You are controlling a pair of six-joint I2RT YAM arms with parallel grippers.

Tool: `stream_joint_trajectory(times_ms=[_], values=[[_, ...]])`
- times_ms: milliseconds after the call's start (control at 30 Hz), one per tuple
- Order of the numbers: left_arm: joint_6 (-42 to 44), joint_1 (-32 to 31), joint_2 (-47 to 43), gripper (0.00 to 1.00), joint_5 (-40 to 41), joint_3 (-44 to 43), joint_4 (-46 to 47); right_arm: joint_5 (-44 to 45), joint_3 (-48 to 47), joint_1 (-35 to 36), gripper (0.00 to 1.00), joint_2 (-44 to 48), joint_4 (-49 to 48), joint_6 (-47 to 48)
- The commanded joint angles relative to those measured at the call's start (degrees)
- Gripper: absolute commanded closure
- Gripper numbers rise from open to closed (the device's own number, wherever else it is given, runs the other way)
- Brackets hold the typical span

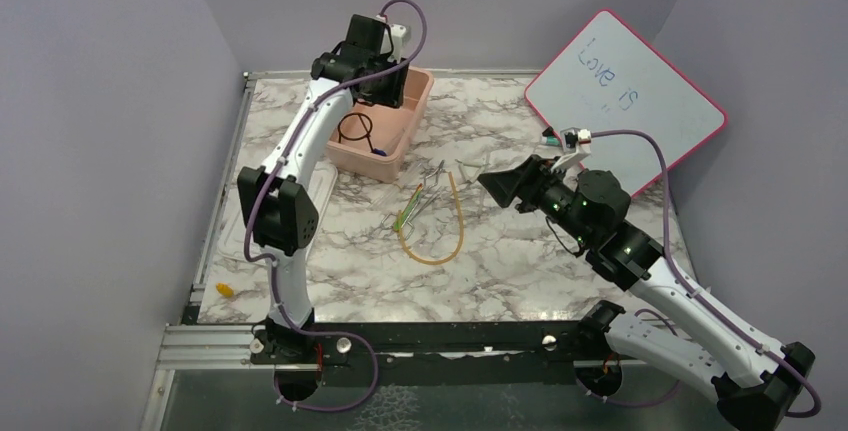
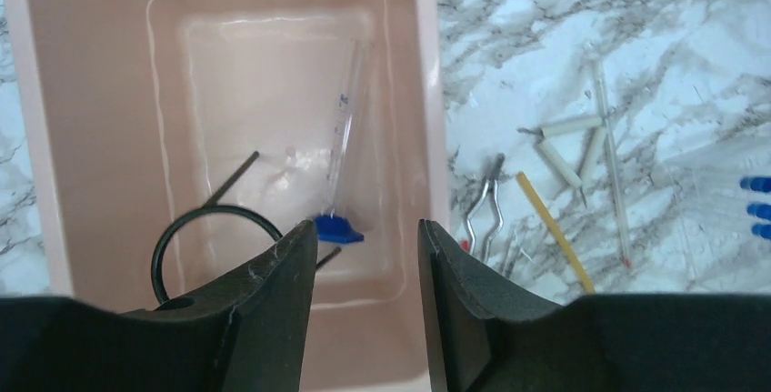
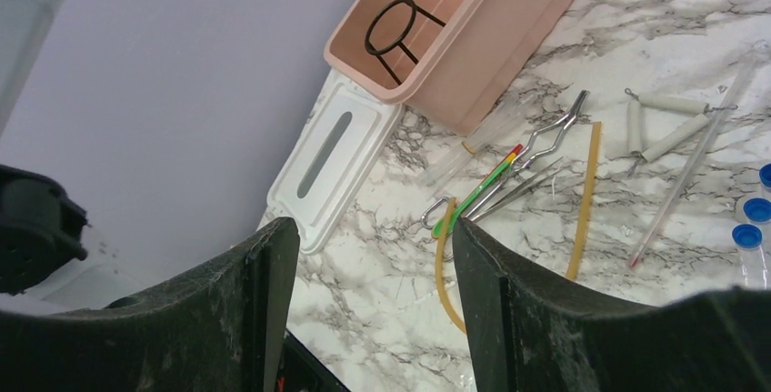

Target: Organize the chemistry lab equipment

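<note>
The left fingers (image 2: 273, 301) hang over the pink tub (image 1: 372, 158), partly apart with nothing between them. Directly below, on the tub's floor, lie a black wire ring (image 2: 211, 212) and a thin glass tube (image 2: 344, 128) with a blue end. The tub seems to be the collecting place, and this arm sits where a drop would land inside its walls. The white lid (image 3: 332, 155) lies flat on the desk (image 1: 520, 281) beside the tub, leaving its mouth free.

The right fingers (image 3: 236, 319) are spread wide and empty, held above the desk and aimed at the loose pile near its middle. There the amber rubber tube (image 3: 586, 183) curves in a U. The green-handled tool (image 3: 477, 194) and the metal tongs (image 3: 545, 133) lie across one another just beside it, near the tub. Farther out lie short white tubes (image 3: 668, 137), a long glass rod (image 3: 691, 169) and blue-capped vials (image 3: 747, 236).

Most of the sorting looks not yet done. Because the tool and tongs overlap, picking one up may drag the other along.
</note>
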State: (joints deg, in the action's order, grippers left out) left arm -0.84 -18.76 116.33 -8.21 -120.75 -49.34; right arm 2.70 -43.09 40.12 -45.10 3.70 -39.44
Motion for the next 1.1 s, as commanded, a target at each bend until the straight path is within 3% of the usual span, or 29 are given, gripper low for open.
stream_joint_trajectory(times_ms=[0, 167, 333, 500, 700, 867, 1067], values=[[0.4, -5.1, -8.8, 0.53, 7.0, 6.1, -0.3, 0.2, 0.7, -0.1, 0.34, -0.3, 1.7, -1.4], [0.1, -13.2, -17.3, 0.54, 16.4, 18.9, 0.8, -1.0, 1.2, -0.1, 0.38, -1.9, 2.3, -1.9], [-1.0, -19.3, -25.4, 0.55, 19.5, 31.3, 4.0, -1.3, 1.4, -0.1, 0.4, -2.7, 3.3, -2.1], [-2.4, -22.2, -28.7, 0.65, 20.5, 39.5, 5.9, -0.6, 2.6, -0.1, 0.42, -2.7, 3.2, -3.2], [-2.3, -22.8, -26.8, 0.68, 23.8, 46.6, 7.4, -0.9, 3.2, -0.1, 0.43, -2.2, 3.4, -3.7], [-3.3, -25.2, -20.7, 0.68, 36.1, 46.1, 8.0, -1.6, 4.8, -0.1, 0.44, -1.2, 2.1, -3.9], [-2.7, -26.5, -13.0, 0.6, 41.9, 45.2, 9.4, 2.4, 3.3, -0.1, 0.43, 2.7, 7.5, -2.1]])
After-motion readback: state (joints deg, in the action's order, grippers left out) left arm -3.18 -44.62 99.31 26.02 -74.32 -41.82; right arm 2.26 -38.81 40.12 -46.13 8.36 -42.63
